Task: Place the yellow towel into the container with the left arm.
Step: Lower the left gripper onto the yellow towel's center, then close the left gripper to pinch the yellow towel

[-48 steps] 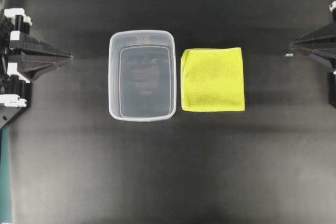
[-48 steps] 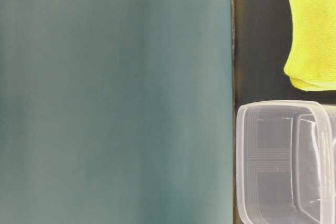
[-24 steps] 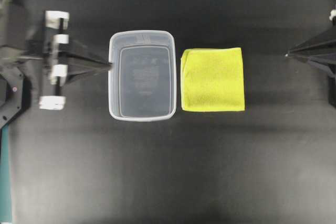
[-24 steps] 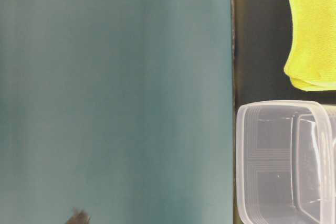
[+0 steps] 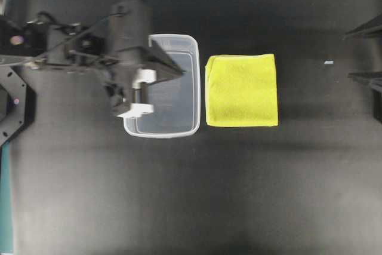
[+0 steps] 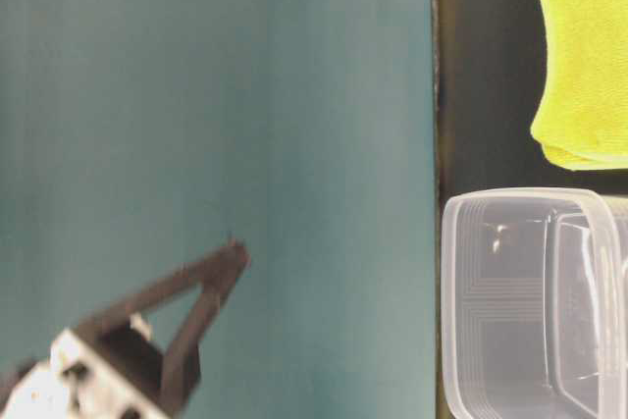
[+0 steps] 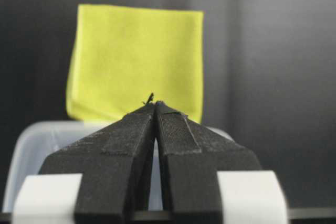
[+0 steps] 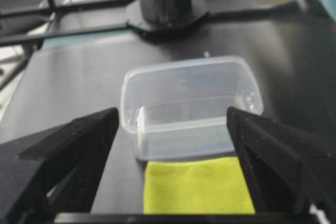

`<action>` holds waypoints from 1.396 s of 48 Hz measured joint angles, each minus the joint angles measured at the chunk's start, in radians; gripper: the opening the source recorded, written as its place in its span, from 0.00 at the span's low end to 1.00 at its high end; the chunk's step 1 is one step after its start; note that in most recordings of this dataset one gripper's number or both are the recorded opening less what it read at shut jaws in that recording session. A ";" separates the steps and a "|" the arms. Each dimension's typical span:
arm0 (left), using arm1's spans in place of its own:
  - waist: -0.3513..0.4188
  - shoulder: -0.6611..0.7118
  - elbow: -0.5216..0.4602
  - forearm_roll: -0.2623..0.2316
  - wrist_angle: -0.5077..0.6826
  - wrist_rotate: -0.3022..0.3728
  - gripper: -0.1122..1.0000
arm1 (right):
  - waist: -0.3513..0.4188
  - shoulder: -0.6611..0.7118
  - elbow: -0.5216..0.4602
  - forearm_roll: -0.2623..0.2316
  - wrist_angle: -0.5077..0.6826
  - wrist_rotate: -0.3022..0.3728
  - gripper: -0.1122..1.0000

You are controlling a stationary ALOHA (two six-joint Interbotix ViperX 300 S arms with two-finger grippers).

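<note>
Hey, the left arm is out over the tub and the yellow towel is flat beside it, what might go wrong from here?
The left gripper has its jaws together, so it may only push the yellow towel instead of pinching it unless they open first.
The left arm hangs over the container, so dropping too early might knock the tub.
The towel lies flat on the table, so the jaws may catch just one layer.

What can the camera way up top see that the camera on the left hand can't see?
Only the overhead view shows the front part of the left arm, the right gripper standing open at the far edge, and the table all around. Only the left wrist view shows the left gripper up close, its tips nearly together. Both show the yellow towel lying flat beside the container, not in it.
</note>
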 measured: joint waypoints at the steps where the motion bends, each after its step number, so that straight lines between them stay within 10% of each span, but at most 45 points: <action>1: 0.002 0.020 -0.023 0.000 0.012 0.006 0.21 | -0.002 -0.005 0.002 0.002 0.003 0.000 0.81; 17: 0.017 0.360 -0.393 0.002 0.285 0.061 0.92 | -0.008 -0.058 0.020 0.000 0.011 0.002 0.81; 34: 0.017 0.704 -0.663 0.002 0.480 0.132 0.91 | -0.008 -0.075 0.020 0.002 0.008 0.002 0.81; 58: 0.017 0.847 -0.687 0.002 0.468 0.127 0.89 | -0.008 -0.109 0.014 0.002 0.014 0.015 0.81; 67: 0.008 0.848 -0.690 0.002 0.468 0.110 0.71 | -0.008 -0.124 0.009 0.002 0.012 0.015 0.80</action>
